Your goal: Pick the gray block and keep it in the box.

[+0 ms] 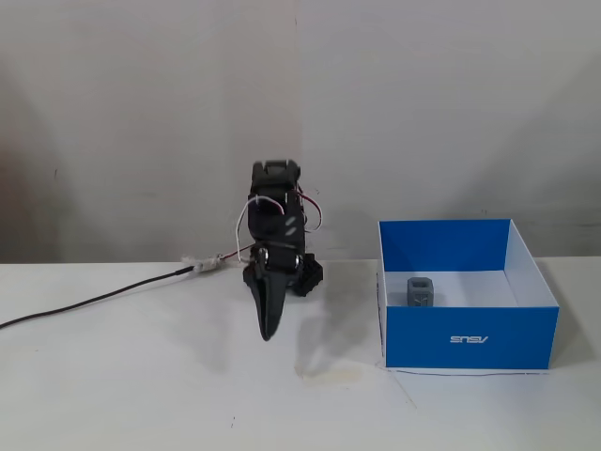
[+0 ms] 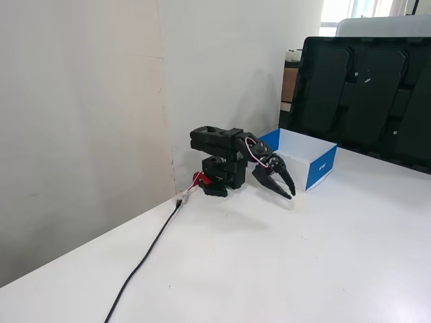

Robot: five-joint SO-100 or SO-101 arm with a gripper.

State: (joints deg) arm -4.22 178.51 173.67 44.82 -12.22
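The gray block sits inside the blue box, on its white floor near the left wall as this fixed view shows it. In the other fixed view the box stands behind the arm and its walls hide the block. My gripper hangs folded down in front of the arm's base, tip just above the table, to the left of the box and apart from it. Its jaws look closed and hold nothing. It also shows in the other fixed view.
A black cable runs from the arm's base across the white table to the left; it also shows in the other fixed view. A large black panel stands behind the box. A wall stands close behind the arm.
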